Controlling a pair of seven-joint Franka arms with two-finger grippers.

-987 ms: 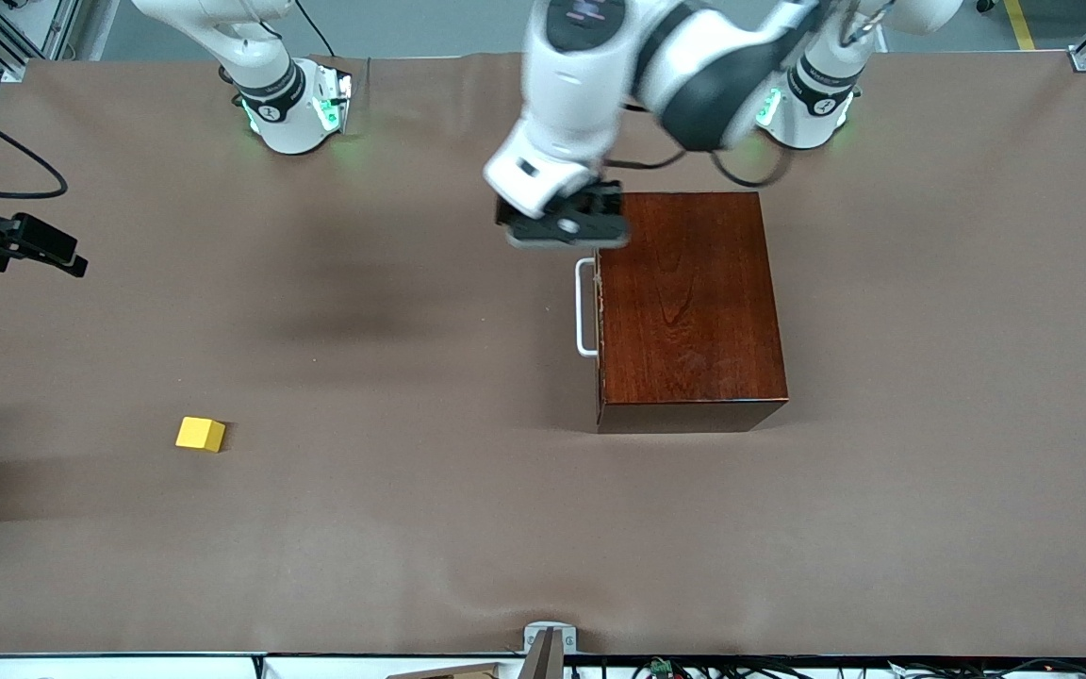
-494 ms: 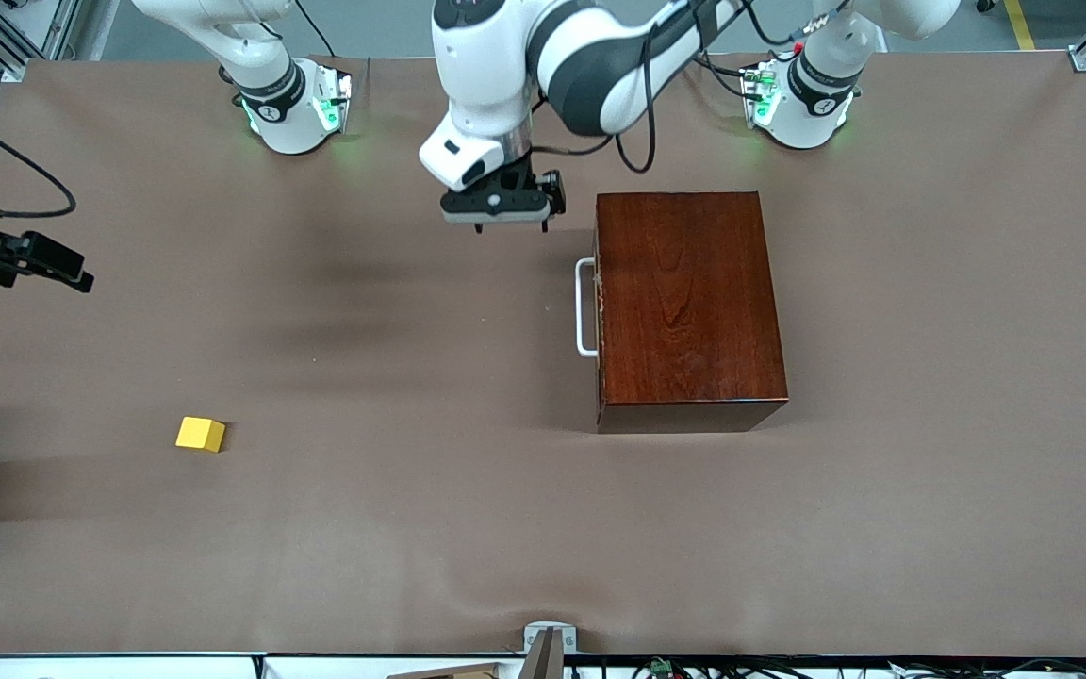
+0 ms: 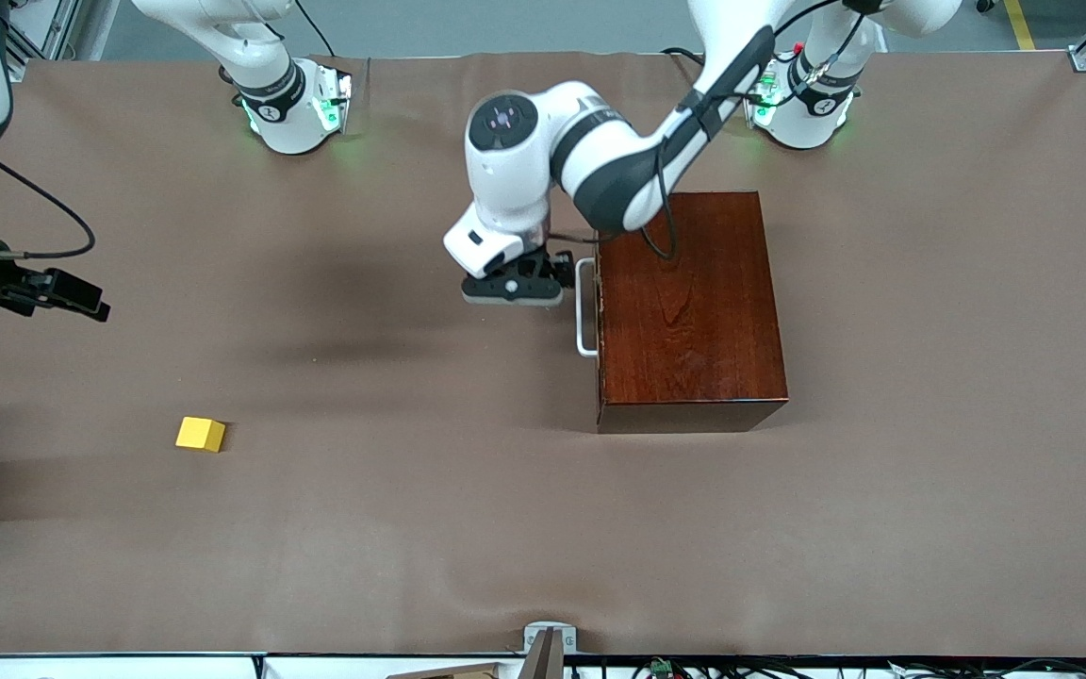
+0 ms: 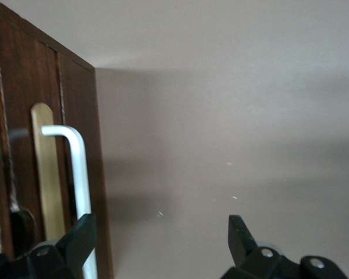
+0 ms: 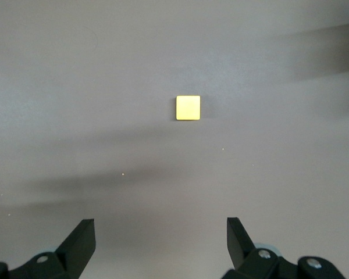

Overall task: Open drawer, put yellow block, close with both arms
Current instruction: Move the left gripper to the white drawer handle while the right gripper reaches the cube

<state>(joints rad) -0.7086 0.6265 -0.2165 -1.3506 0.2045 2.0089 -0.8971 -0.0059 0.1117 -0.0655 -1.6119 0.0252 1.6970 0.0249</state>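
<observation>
1. The left gripper (image 3: 513,286) hangs just in front of the shut drawer (image 3: 599,306), beside its white handle (image 3: 584,307); fingers (image 4: 81,235) released, holding nothing, tips hidden in the front view.
2. The right gripper (image 5: 161,241) is largely cut off at the frame edge, high over the desk (image 3: 364,528), fingers spread and empty.
3. The yellow block (image 3: 201,434) lies on the desk toward the right arm's end, well apart from the wooden box (image 3: 689,306).

The front camera looked down across the worktop (image 3: 411,528). Each wrist camera looked past its own gripper: left close at the drawer (image 4: 23,116), right high above the yellow block (image 5: 188,108).
</observation>
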